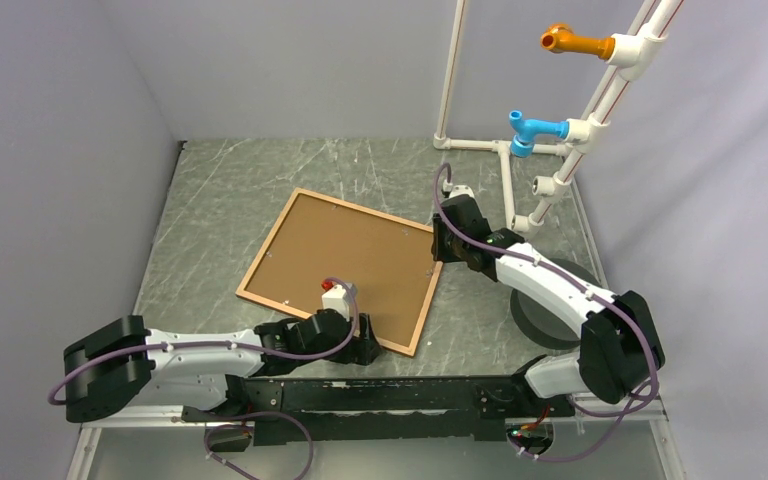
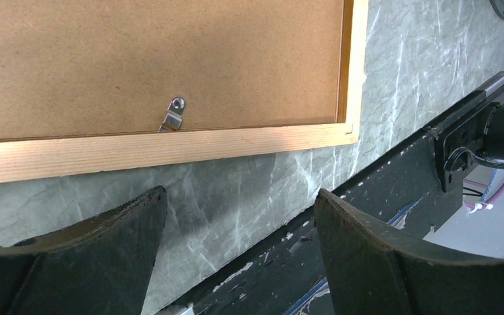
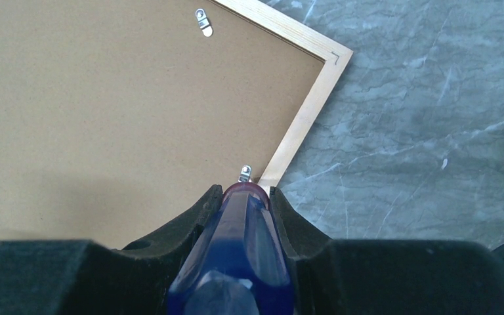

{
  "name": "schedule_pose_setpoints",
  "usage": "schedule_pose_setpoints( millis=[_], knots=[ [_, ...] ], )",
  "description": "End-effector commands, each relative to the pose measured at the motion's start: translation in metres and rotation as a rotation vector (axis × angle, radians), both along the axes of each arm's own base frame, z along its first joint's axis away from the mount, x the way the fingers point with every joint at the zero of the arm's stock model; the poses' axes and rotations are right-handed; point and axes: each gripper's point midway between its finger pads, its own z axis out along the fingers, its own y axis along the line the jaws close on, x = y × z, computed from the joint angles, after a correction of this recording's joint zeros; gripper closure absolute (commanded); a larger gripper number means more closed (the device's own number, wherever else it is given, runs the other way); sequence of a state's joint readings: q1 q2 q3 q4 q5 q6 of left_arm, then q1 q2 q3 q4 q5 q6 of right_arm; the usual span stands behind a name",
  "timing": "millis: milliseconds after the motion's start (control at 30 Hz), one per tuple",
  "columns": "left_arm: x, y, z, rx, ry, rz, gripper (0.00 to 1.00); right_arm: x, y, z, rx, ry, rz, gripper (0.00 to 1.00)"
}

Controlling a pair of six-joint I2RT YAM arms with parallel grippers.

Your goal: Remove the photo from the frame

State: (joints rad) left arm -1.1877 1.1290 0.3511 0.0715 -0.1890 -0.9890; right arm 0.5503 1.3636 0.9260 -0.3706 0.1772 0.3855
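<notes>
Spanning the whole scene: a grey marbled bench (image 1: 215,200), with two robot arms bolted at its near edge.
Pipe stand: white tubing (image 1: 506,175) rises at the far right corner and carries an orange fitting (image 1: 575,42) and a blue fitting (image 1: 532,130).
Frame: a thin wooden frame (image 2: 170,149) lies flat and face down in the middle of the bench, turned at an angle to the bench edges.
Photo: the photo (image 1: 345,252) sits inside the frame with only its plain light-brown back showing. The printed side is hidden.
Disc: a dark round disc (image 1: 532,326) lies on the bench to the right, partly under the right arm.
Left end effector: the left end effector (image 2: 239,197) hangs low by the frame's near rail, close to the near right corner. Its fingers are spread wide, with only bare bench between them.
Right end effector: the right end effector (image 3: 243,190) is over the frame's right rail, clamped narrowly on a tool.
Tool: the tool (image 3: 236,256) is clear blue with a purplish end. That end sits just beside a small clip, and contact cannot be told.
Clips: small metal clips are fixed to the photo's back beside the rails. One (image 3: 245,173) is at the tool, another (image 3: 203,21) is farther along, and one (image 2: 174,115) is by the near rail.
</notes>
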Motion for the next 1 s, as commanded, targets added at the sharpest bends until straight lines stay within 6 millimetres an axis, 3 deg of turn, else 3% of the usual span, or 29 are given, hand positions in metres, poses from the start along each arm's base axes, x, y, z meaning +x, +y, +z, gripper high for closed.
schedule_pose_setpoints(
  millis=[0,433,633,800,967],
  knots=[
    [-0.004,-0.007,-0.003,0.004,0.025,-0.028,0.14,0.006,0.004,0.000,0.025,-0.024,-0.001,1.00],
    [-0.004,-0.005,-0.002,0.006,0.026,-0.025,0.14,0.004,0.017,-0.006,0.100,-0.023,0.028,1.00],
    [-0.006,-0.004,-0.001,-0.002,0.030,-0.027,0.14,0.000,0.029,0.011,0.182,-0.038,0.052,1.00],
    [-0.007,-0.001,0.009,-0.015,0.006,-0.049,0.09,-0.003,0.016,0.035,0.158,-0.070,0.016,1.00],
    [-0.001,0.006,0.031,0.030,-0.085,-0.090,0.01,-0.018,0.000,0.046,0.138,-0.091,0.004,1.00]
  ],
)
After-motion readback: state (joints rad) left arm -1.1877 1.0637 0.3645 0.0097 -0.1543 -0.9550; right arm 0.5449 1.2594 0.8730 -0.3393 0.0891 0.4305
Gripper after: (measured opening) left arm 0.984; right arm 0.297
